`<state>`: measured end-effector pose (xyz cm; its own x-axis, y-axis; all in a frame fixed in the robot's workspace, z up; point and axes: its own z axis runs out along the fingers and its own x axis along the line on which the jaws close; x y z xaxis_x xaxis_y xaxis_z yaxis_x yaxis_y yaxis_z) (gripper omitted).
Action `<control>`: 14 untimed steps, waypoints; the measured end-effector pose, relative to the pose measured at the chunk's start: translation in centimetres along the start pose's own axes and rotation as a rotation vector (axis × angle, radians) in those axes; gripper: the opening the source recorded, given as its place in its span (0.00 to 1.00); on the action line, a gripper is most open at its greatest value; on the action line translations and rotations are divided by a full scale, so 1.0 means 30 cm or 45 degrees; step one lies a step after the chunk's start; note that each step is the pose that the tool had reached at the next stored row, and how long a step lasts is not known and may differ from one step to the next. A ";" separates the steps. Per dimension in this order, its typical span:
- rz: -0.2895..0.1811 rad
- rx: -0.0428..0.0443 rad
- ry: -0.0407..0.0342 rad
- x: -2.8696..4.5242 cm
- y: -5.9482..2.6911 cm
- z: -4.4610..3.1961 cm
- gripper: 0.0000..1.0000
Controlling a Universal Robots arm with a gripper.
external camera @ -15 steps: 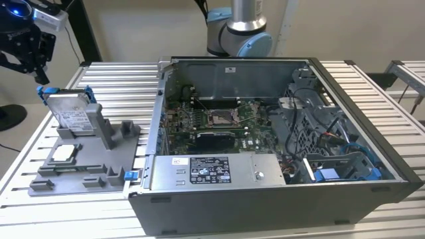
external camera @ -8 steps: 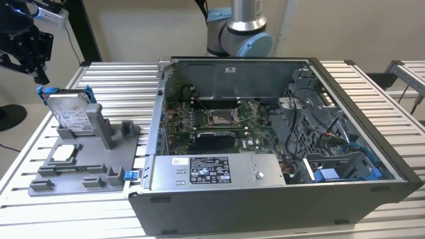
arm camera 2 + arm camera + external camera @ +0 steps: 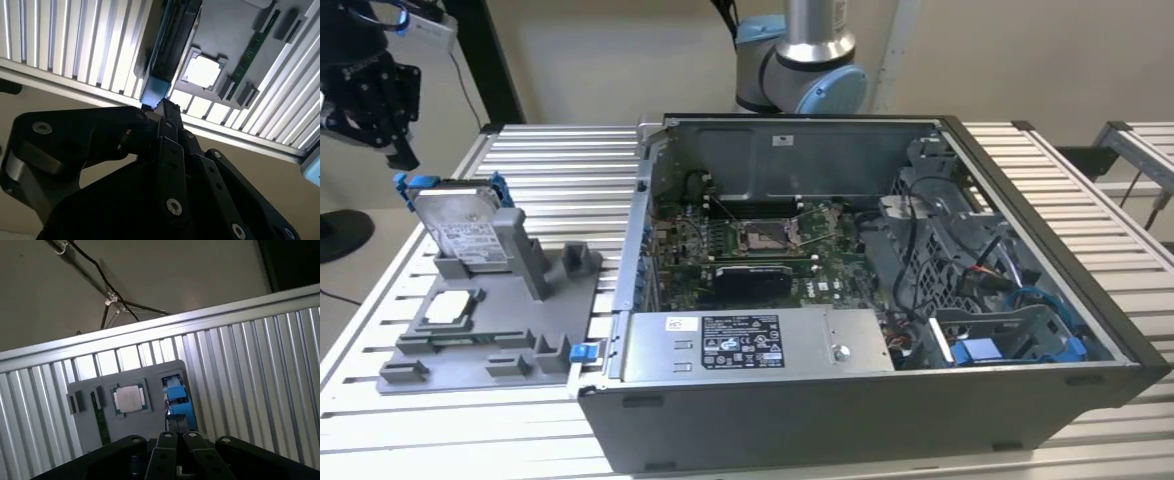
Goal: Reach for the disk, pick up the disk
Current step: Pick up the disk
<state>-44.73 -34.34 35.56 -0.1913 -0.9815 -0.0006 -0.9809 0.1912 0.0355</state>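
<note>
The Universal Robots arm [image 3: 817,30] was a silver-grey tube with rounded joints [image 3: 801,85] capped in pale blue. Its gripper [image 3: 162,104], seen in the second wrist view, was matt black, built of flat, hinged links [image 3: 172,165] pinned with small, round silver screws [image 3: 41,128].

In the exterior view, open air lies at 12 o'clock of the disk [image 3: 464,228] — at 3 o'clock the grey holder post [image 3: 519,250] crowds close, the computer case [image 3: 854,400] beyond.

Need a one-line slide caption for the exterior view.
End effector hovers by the top of the disk, which stands tilted in a grey fixture beside the open computer case.
</note>
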 end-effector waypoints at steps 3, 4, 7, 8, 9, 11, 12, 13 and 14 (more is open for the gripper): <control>-0.071 0.000 0.0025 0.000 0.000 0.000 0.00; -0.094 0.000 0.0033 0.000 0.000 0.000 0.00; -0.163 0.000 0.0057 0.000 0.000 0.000 0.00; -0.186 0.000 0.0065 0.000 0.000 0.000 0.00; -0.209 0.001 0.0073 0.000 0.000 0.000 0.00; -0.239 0.002 0.0081 0.000 0.000 0.000 0.00; -0.245 0.002 0.0083 0.000 0.000 0.000 0.00; -0.255 0.002 0.0087 0.000 0.000 0.000 0.00; -0.266 0.003 0.0091 0.000 0.000 0.000 0.00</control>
<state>-44.73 -34.33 35.56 0.0168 -0.9999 -0.0006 -0.9993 -0.0168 0.0329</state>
